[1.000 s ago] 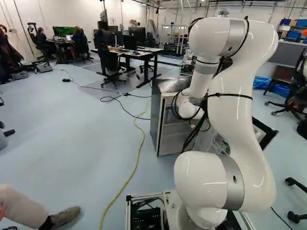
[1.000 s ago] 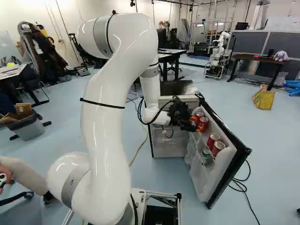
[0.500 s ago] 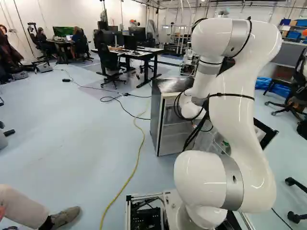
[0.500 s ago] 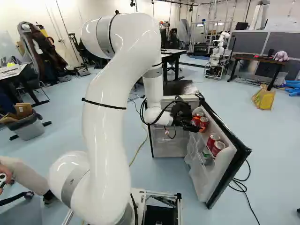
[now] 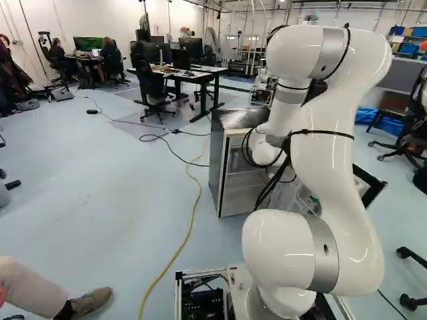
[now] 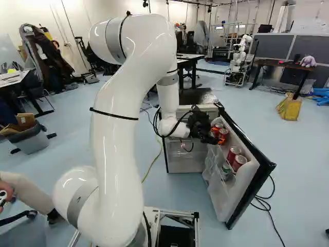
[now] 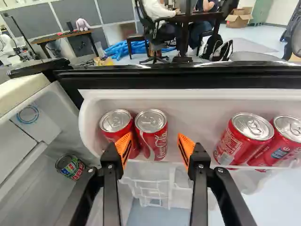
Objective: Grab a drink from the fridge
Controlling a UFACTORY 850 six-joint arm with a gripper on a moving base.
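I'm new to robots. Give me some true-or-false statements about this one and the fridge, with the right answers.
1. The fridge door is closed. False: it stands open, its rack in plain sight.
2. The robot's arm is white. True.
3. Four red cans stand in the door rack. True: two together near the gripper, a left can and its neighbour, and a separate pair.
4. The gripper is squeezing a can tightly. False: its two fingers are spread apart, with no can clamped between them.
5. The gripper's fingers have orange pads. True.
6. All the red cans lie on their sides. False: they are upright, lids showing.
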